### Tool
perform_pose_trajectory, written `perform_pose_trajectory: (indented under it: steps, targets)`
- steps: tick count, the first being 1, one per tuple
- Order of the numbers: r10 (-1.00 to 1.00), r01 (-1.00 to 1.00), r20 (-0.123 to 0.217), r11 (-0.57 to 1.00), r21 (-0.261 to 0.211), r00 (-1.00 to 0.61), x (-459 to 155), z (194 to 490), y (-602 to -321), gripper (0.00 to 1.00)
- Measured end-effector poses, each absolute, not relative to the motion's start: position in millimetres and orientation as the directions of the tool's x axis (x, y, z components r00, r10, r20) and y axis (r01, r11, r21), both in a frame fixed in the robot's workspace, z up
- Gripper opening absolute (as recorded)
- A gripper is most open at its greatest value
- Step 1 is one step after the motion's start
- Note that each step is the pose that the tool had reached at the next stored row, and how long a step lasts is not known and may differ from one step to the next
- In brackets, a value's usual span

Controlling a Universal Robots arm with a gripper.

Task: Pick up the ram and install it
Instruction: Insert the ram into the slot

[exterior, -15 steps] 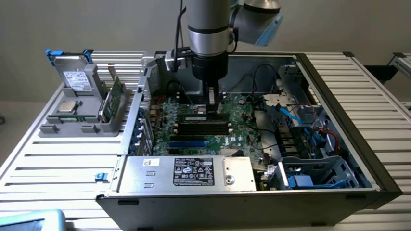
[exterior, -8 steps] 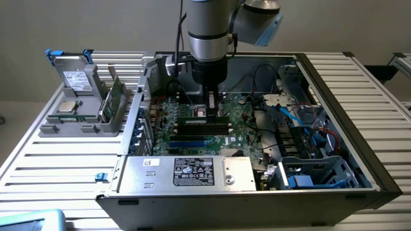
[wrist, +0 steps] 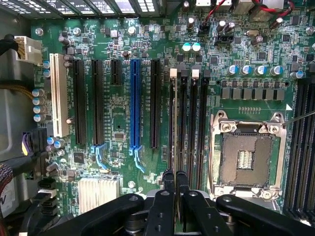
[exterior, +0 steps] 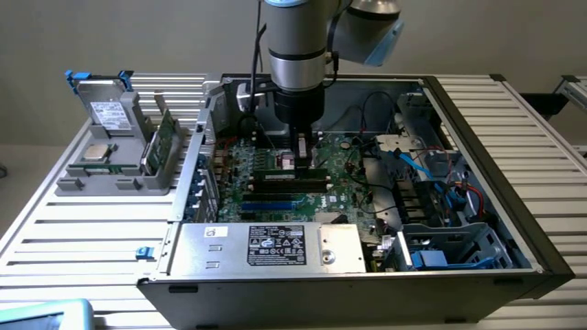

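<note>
The ram point(wrist: 175, 123) shows edge-on in the wrist view as a thin strip running along the first of the black memory slots point(wrist: 192, 123) on the green motherboard point(wrist: 118, 113). My gripper point(wrist: 175, 179) is shut near the middle of that strip, its two black fingers point(wrist: 169, 184) pressed against its sides. In the exterior view the arm reaches straight down into the open computer case point(exterior: 477, 137). There my gripper point(exterior: 301, 163) stands over the ram point(exterior: 275, 176), which sits low at the slots. Whether it is fully seated I cannot tell.
An open silver processor socket point(wrist: 246, 155) lies beside the memory slots, and a blue expansion slot point(wrist: 135, 108) on their other side. The silver power supply point(exterior: 266, 247) fills the left of the case's front. At the exterior view's left, a grey holder point(exterior: 110, 182) carries a drive point(exterior: 115, 113), a processor chip point(exterior: 96, 152) and a green board point(exterior: 163, 144).
</note>
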State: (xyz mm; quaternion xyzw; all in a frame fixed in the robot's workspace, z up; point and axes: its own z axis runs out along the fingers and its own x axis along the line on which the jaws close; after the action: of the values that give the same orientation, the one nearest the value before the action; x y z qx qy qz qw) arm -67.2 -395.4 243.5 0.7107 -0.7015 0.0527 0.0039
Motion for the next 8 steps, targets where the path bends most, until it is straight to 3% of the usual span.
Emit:
perform_pose_trajectory:
  steps: [8]
  targets:
    - [-0.997,-0.998,0.080,-0.015,-0.068,0.010,-67.1,242.0,-396.1,0.13]
